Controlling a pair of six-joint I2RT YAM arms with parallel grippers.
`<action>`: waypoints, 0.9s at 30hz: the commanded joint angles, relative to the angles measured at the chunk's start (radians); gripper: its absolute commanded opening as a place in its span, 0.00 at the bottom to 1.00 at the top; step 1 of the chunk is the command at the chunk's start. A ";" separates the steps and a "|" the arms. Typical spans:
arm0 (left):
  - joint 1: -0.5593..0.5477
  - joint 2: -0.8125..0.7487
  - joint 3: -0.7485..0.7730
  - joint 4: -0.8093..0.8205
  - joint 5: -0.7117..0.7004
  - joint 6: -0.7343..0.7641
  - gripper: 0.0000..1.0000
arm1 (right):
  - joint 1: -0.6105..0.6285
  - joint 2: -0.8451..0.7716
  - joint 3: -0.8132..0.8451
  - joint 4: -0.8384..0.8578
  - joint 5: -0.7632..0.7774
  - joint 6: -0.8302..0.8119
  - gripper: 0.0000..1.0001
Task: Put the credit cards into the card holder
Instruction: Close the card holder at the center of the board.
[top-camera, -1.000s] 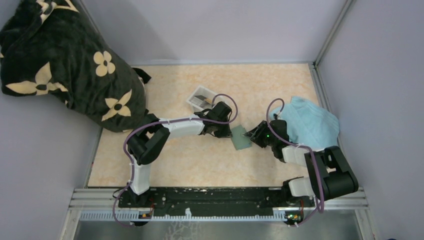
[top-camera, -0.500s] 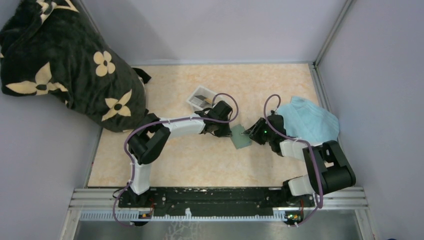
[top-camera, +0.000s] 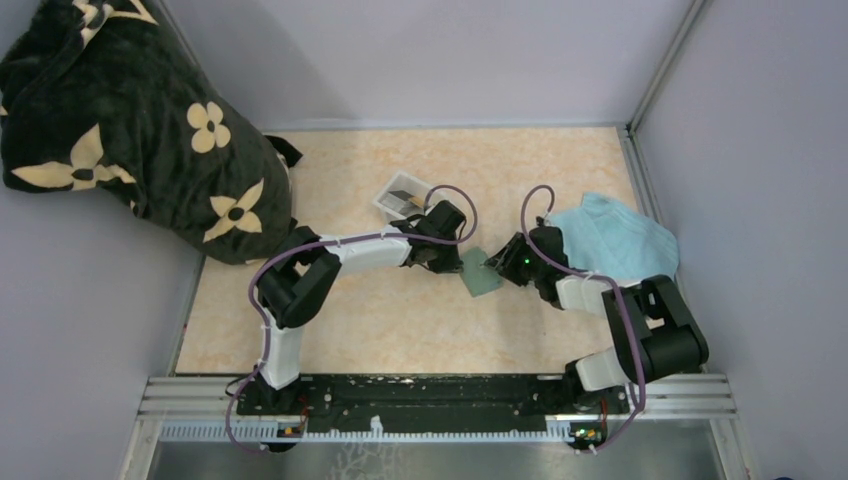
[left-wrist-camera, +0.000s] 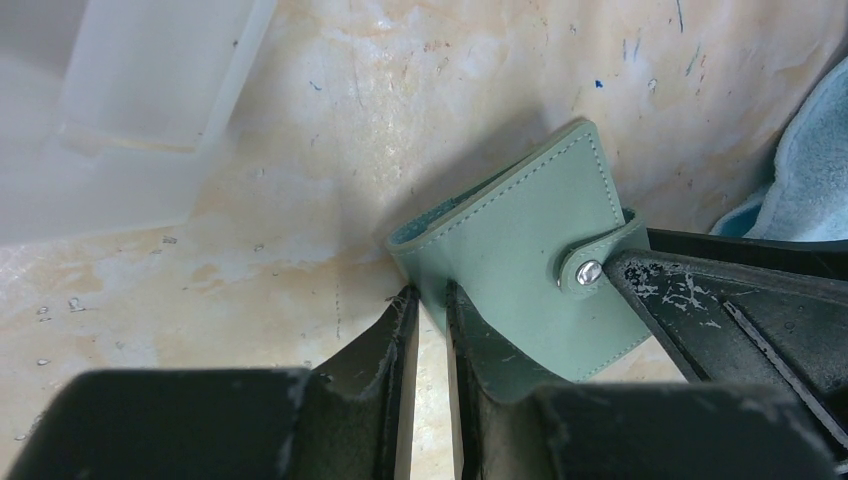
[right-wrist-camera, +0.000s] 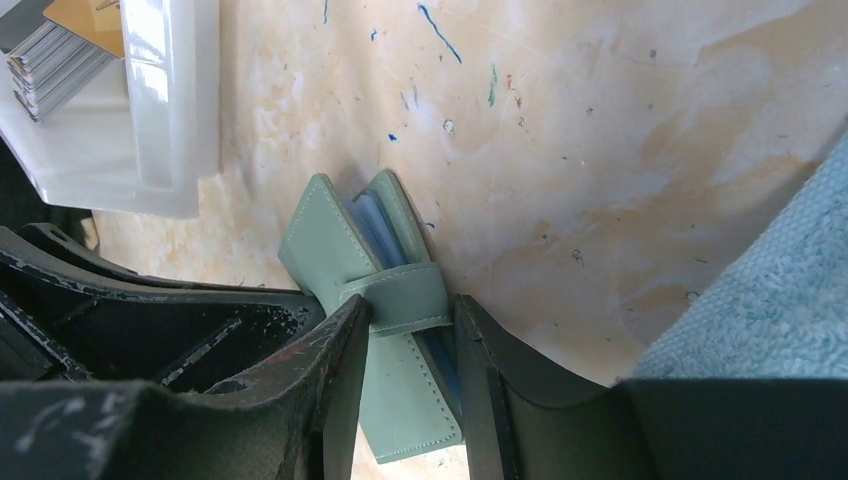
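Note:
The grey-green card holder (top-camera: 482, 272) lies folded at mid-table, its snap strap (left-wrist-camera: 592, 270) fastened. My left gripper (left-wrist-camera: 428, 292) pinches the holder's near corner, its jaws almost together. From the other side my right gripper (right-wrist-camera: 412, 302) straddles the open edge (right-wrist-camera: 365, 225), where pale blue lining shows. Both of its fingers touch the ends of the strap (right-wrist-camera: 400, 298). In the top view the left gripper (top-camera: 452, 264) and right gripper (top-camera: 501, 265) face each other across the holder. The credit cards (right-wrist-camera: 62, 50), a grey stack with an orange one, sit in the white tray (top-camera: 403, 196).
A light blue towel (top-camera: 612, 246) is bunched just right of the right gripper. A black blanket with cream flowers (top-camera: 130, 130) fills the back left corner. The white tray's rim (right-wrist-camera: 165, 110) stands close behind the left gripper. Grey walls enclose the table.
The right arm has edged left toward the holder and its jaws have narrowed slightly onto the strap. The left arm and the holder have stayed put.

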 joint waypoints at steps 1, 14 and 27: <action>-0.016 0.086 -0.009 -0.069 -0.012 0.026 0.22 | 0.050 0.075 -0.027 -0.144 -0.059 -0.050 0.38; -0.016 0.100 -0.002 -0.083 -0.014 0.031 0.22 | 0.050 0.131 -0.011 -0.051 -0.133 -0.061 0.39; -0.012 0.097 0.001 -0.096 -0.058 0.082 0.22 | 0.023 0.099 -0.047 -0.065 -0.153 -0.087 0.40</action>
